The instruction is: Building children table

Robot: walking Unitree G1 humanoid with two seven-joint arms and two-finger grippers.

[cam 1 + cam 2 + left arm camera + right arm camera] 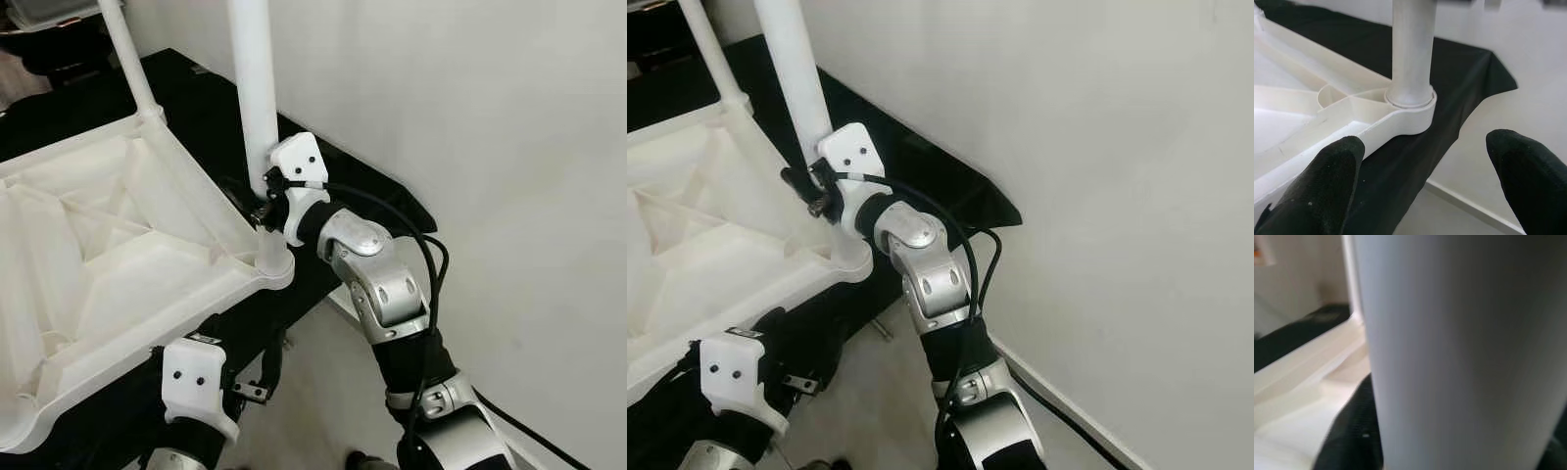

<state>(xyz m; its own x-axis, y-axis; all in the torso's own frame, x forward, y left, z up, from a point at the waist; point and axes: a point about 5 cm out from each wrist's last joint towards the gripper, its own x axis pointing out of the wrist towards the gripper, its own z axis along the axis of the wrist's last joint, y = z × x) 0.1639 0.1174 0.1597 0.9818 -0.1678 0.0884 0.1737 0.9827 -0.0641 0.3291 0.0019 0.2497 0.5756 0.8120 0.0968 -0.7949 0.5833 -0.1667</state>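
Note:
An upturned white plastic table top [108, 255] lies on a black cloth [362, 196]. A white table leg [253, 88] stands upright in its near right corner socket [272, 262]. My right gripper [263, 201] is shut on this leg just above the socket; the leg [1459, 352] looms close in the right wrist view. A second leg [125, 54] stands in the far corner. My left gripper [1425, 166] is open with nothing between its fingertips [1327, 181]. It hangs low by the table top's near edge, facing the socket [1410, 110].
A white wall [509, 147] rises close on the right. The black cloth's corner [1004, 211] hangs over the grey floor [323, 392]. A black cable [411, 235] loops over my right forearm. Dark clutter [49, 29] sits at the far left.

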